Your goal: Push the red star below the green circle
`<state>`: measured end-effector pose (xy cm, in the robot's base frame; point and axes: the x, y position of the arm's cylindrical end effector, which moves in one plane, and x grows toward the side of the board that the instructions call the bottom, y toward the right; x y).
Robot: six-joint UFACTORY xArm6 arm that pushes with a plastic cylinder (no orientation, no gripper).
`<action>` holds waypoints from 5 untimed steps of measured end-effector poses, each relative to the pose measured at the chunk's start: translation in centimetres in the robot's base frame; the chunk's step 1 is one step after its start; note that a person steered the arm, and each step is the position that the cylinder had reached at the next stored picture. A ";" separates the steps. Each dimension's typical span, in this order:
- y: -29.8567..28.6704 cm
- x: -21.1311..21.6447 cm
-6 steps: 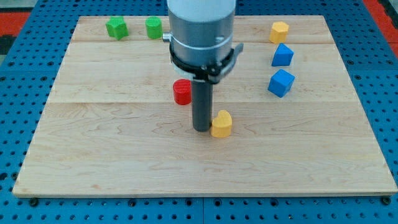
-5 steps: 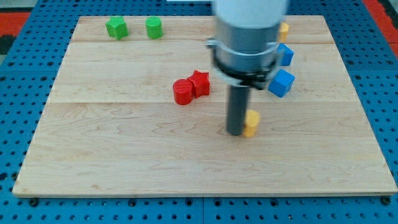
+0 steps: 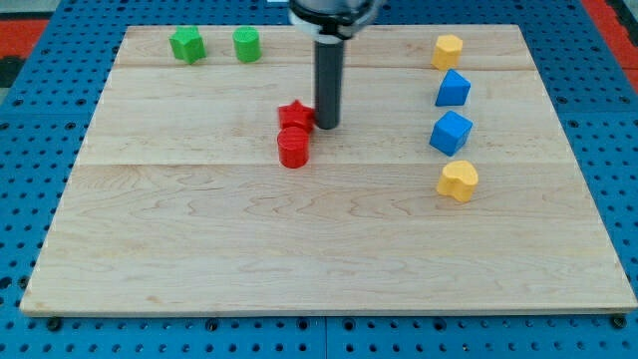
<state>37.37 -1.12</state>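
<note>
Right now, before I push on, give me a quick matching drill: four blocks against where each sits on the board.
Blocks:
1. red star block
2. red cylinder block
3. green circle block
4. yellow heart block

Places:
A. view's top left
B. touching my tip's left side
C. below the blue cubes
D. just under the star

Pairs: 1-B, 2-D, 3-A, 4-C

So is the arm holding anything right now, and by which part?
Nothing is held; there is no pincer. My tip rests on the board against the view's right side of the red star, which touches the red cylinder below it.
</note>
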 end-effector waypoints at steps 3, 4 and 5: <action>-4.4 -1.3; -7.0 -6.3; -7.1 -9.0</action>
